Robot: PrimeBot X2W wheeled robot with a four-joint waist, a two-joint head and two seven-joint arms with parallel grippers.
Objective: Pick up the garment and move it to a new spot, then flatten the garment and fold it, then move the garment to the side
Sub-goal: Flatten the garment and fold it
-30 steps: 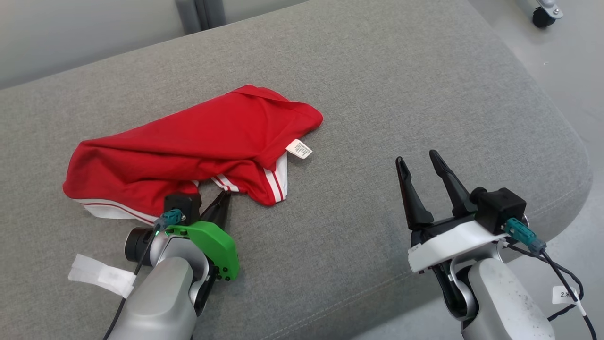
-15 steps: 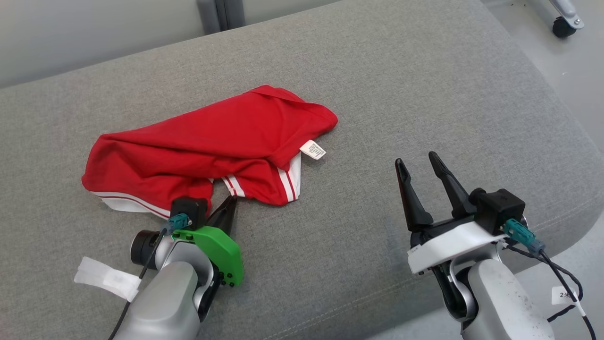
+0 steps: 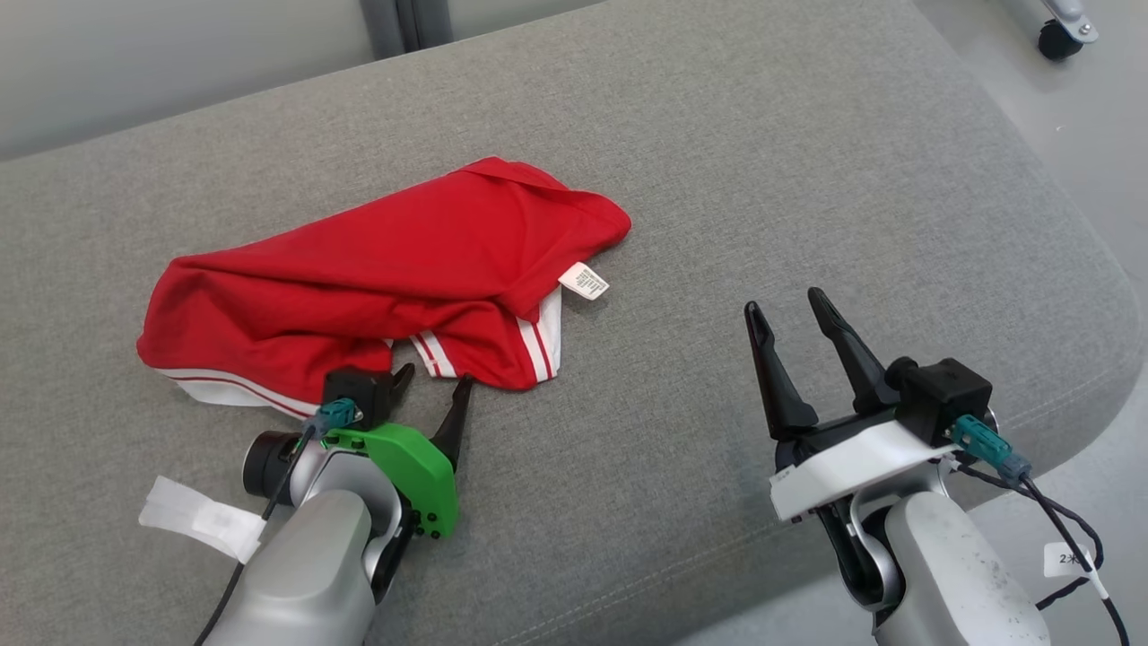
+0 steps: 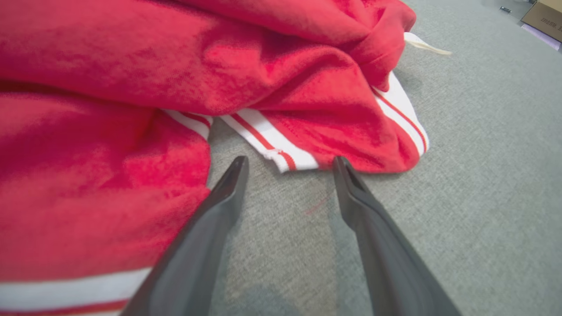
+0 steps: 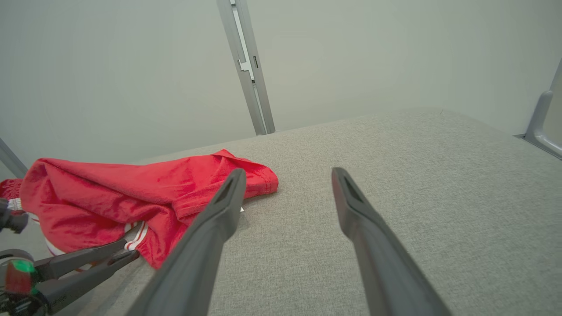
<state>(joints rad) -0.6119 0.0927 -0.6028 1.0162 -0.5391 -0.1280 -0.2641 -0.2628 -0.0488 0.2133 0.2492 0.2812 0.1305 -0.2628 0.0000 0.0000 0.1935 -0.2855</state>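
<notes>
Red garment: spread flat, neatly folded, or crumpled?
Crumpled. The red garment lies in a bunched heap on the grey cushion, layers overlapping unevenly and its striped hems doubled over.

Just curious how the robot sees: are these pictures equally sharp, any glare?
Head view: soft even light, no glare, the red garment and its label crisp. Left wrist view: its cloth near the lens is blurred; a faint shadow lies under the left gripper. Right wrist view: the right gripper looms large, stretched by the wide angle.
</notes>
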